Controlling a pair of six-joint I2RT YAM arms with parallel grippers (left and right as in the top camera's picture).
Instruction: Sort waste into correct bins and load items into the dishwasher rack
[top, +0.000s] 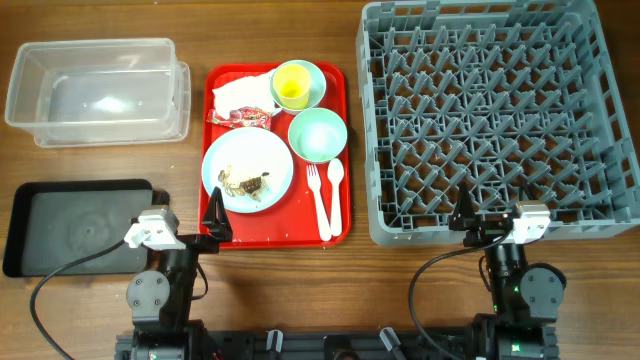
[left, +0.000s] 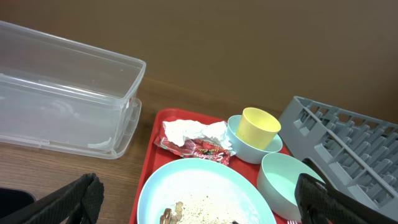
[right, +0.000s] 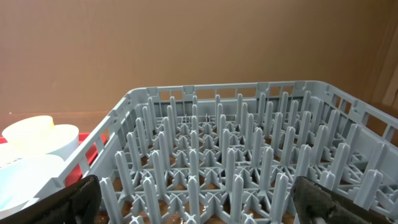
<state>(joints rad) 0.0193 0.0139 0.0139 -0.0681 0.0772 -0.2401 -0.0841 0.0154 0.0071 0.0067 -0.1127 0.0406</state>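
Left gripper (left: 199, 190): fingers set wide apart, holding nothing, at the near edge of a flat red plastic serving tray (top: 300, 228). Right gripper (right: 196, 190): fingers likewise apart and empty, at the near wall of the large square grey plastic dishwasher rack (top: 375, 130), far right. On the red tray, near left, lies a pale blue round plate (top: 280, 160) bearing brownish food scraps (top: 245, 184). To its right lie a white plastic fork (top: 316, 200) and spoon (top: 335, 190). Farther back stand a mint-green bowl (top: 317, 134), a crumpled white paper napkin (top: 243, 93), a small red snack wrapper (top: 240, 118), and a small yellow cup (top: 292, 85) inside a light blue bowl (top: 312, 72). The clear plastic rectangular tub (top: 100, 100) is at far left and the shallow black rectangular tray (top: 80, 225) at near left.
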